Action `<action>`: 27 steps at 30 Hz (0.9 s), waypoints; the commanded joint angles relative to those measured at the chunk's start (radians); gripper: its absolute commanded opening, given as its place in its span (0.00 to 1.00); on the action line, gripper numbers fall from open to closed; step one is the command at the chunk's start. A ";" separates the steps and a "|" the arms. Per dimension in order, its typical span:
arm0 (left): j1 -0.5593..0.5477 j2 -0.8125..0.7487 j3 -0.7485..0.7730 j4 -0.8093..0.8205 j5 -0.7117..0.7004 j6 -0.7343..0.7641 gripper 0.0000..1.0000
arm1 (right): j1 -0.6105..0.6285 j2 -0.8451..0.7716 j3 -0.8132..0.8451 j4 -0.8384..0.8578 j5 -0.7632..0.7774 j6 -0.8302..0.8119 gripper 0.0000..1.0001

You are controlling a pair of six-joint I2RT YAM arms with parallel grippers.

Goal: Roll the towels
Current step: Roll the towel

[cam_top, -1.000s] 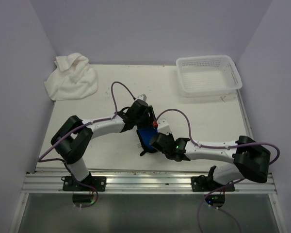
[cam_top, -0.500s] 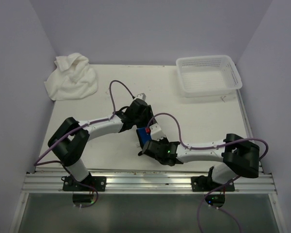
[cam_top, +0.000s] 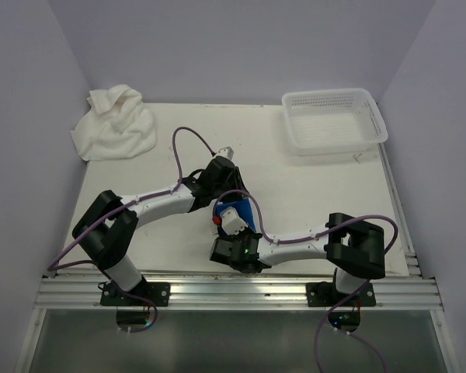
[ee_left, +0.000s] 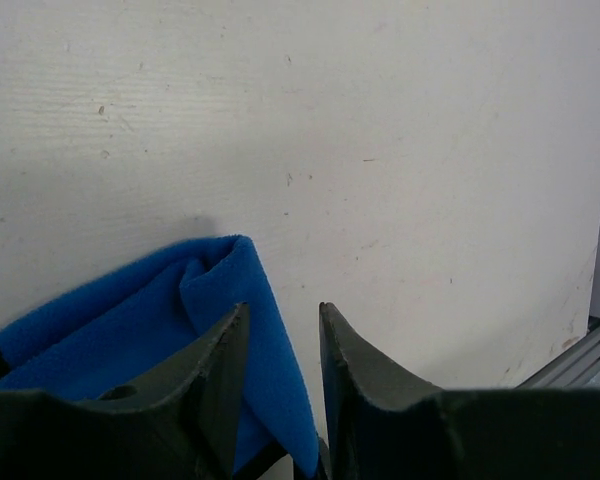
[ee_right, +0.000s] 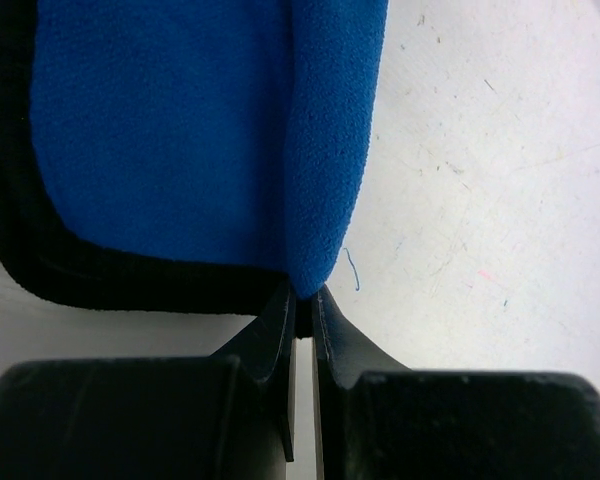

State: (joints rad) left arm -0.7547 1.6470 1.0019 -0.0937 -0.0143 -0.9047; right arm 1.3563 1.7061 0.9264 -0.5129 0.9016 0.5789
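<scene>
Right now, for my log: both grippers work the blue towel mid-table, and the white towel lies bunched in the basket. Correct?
No: the white towel lies bunched at the far-left corner of the table, not in the basket, which is empty. The top view shows it. The rest holds.

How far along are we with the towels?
Neither towel looks rolled yet. The white towel lies crumpled in the far left corner of the table. The blue towel is in hand: the right gripper is shut on its folded edge, and the left gripper sits over another fold. Left: finish blue, then white.
</scene>
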 commanded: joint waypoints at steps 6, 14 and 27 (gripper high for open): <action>0.003 -0.038 -0.040 0.138 0.108 -0.031 0.28 | 0.050 0.085 0.089 -0.108 0.129 -0.005 0.00; 0.003 -0.009 -0.068 0.193 0.137 -0.034 0.19 | 0.087 0.184 0.164 -0.193 0.187 -0.036 0.00; 0.005 0.031 -0.111 0.216 0.131 -0.019 0.13 | 0.122 0.262 0.245 -0.246 0.197 -0.094 0.00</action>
State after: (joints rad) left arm -0.7528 1.6611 0.9127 0.0654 0.1032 -0.9249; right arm 1.4662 1.9453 1.1198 -0.7284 1.0435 0.4988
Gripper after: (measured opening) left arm 0.138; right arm 0.072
